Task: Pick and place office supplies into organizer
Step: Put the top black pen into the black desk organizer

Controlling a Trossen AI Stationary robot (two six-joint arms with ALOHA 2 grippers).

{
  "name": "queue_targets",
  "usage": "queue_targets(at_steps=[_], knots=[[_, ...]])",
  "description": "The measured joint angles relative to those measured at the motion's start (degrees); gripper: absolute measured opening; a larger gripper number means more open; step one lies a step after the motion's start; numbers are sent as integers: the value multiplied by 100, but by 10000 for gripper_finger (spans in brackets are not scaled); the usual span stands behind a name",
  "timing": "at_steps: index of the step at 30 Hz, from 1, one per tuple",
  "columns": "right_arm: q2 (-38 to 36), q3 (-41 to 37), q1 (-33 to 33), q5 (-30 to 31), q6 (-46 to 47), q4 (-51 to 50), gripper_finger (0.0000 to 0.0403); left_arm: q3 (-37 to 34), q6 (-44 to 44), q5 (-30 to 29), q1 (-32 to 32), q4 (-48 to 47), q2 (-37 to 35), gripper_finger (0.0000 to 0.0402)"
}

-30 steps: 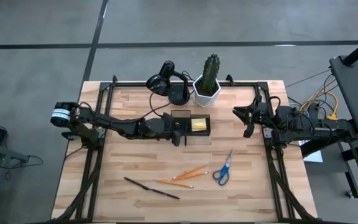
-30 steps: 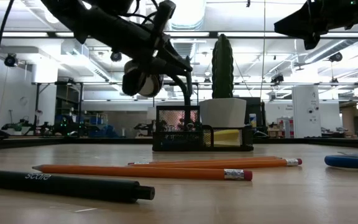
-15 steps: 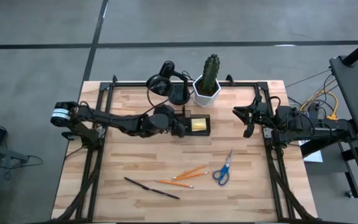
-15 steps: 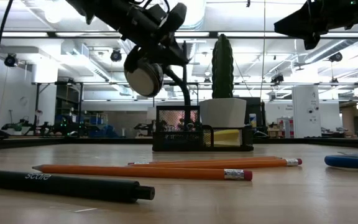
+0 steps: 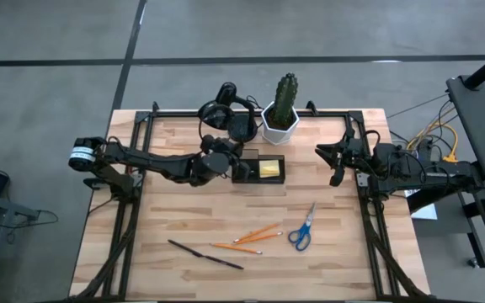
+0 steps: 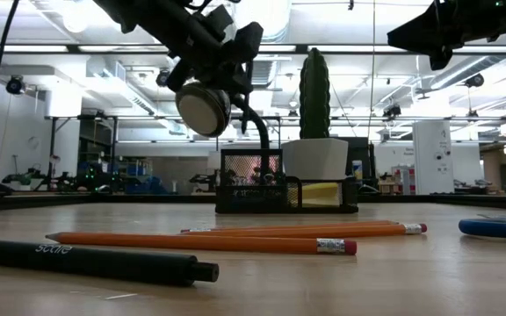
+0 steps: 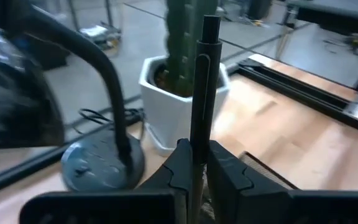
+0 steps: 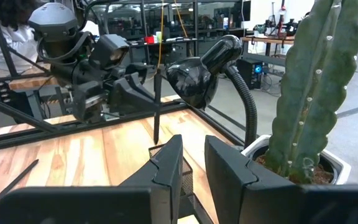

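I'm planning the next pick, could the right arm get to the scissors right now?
Probably yes. The right pincer hangs at the table's right side, holding nothing, and the scissors lie on bare wood nearby, with only the pencils beside them. The left pincer is busy holding a pen.

Grey concrete floor [image 5: 310, 29] lay around light wood plank table [image 5: 183, 210], dark seams crossing it. Beyond far edge stretched open lab hall: exposed ceiling [image 6: 350, 26] with bright strip lights, white cabinet [image 6: 433, 156] at right, possibly shelving at left.
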Motion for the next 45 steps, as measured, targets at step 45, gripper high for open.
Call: queue_targets(at_steps=[45], knots=[[0,0,0,-2,46,-2,57,-374,-651,-1078,-7,556,890,12]])
